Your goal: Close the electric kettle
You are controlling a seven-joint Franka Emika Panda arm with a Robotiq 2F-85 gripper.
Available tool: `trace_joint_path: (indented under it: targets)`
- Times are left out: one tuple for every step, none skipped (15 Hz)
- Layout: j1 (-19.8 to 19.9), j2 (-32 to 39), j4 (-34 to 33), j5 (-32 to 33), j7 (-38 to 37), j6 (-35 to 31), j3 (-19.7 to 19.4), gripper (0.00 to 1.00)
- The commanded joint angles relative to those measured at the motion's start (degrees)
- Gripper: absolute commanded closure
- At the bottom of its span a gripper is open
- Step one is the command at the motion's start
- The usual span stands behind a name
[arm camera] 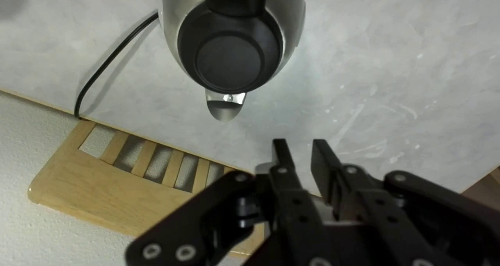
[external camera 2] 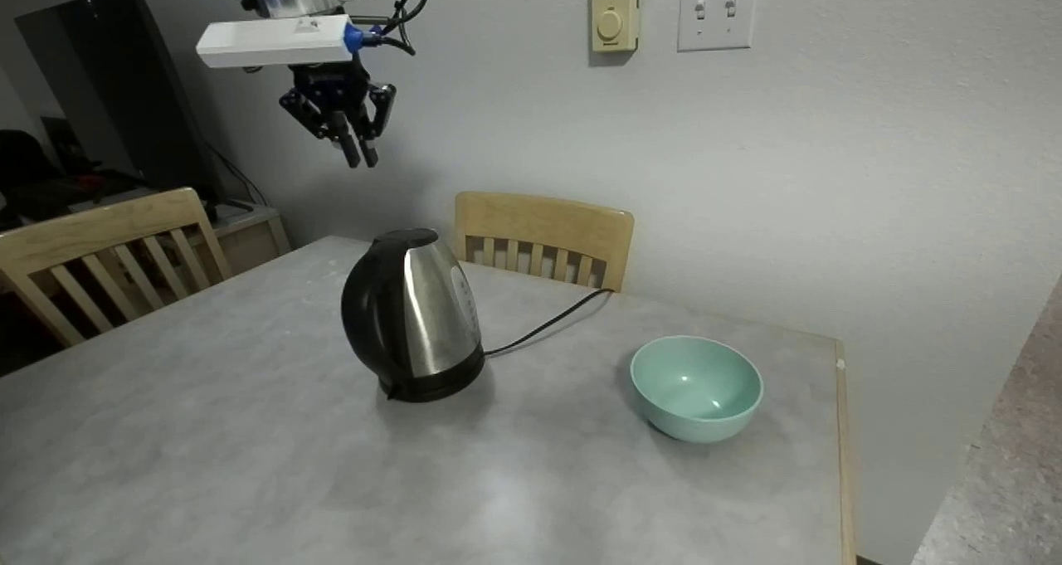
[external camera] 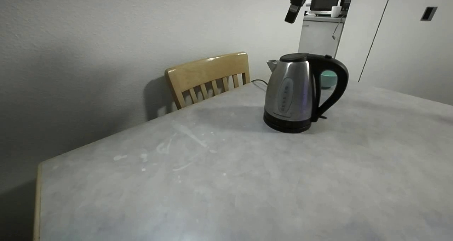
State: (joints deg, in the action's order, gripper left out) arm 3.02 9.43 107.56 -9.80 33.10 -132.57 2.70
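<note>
The electric kettle stands upright on the grey table, with a steel body and black base, in both exterior views. Its black lid lies flat on top, level with the rim. The wrist view shows the kettle from above, with its small spout pointing toward the chair. The handle is on the side opposite the spout. My gripper hangs above the kettle, apart from it. In the wrist view the fingers are parted by a narrow gap, with nothing between them. An exterior view shows only a fingertip.
The grey table bears a mint-green bowl near the kettle. A black cord runs from the kettle to the table's edge. A wooden chair stands against that edge, by the wall. Another chair and a monitor are farther off.
</note>
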Motion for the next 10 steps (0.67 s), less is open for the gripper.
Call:
trace_joint_path:
  targets:
    - [-0.2,-1.6,0.9,-0.5,1.2,2.3,0.5,0.46]
    - [-0.4,-1.6,0.7,-0.4,1.1,2.9,0.6,0.38]
    - [-0.6,-1.6,0.4,-0.3,0.9,3.3,0.6,0.32]
    - [-0.9,-1.5,0.2,0.0,0.7,3.7,0.7,0.24]
    - [-1.2,-1.4,-0.1,0.1,0.5,4.5,0.7,0.18]
    - [-1.4,-1.4,-0.3,0.2,0.4,5.0,0.8,0.11]
    - [-1.6,-1.3,-0.6,0.3,0.3,5.4,0.9,0.03]
    - [-1.8,-1.2,-0.8,0.2,0.3,5.9,1.0,0.01]
    - [-2.0,-1.1,-1.1,0.1,0.3,6.4,1.1,0.0]
    - [-2.1,-1.0,-1.3,0.1,0.3,6.9,1.2,0.0]
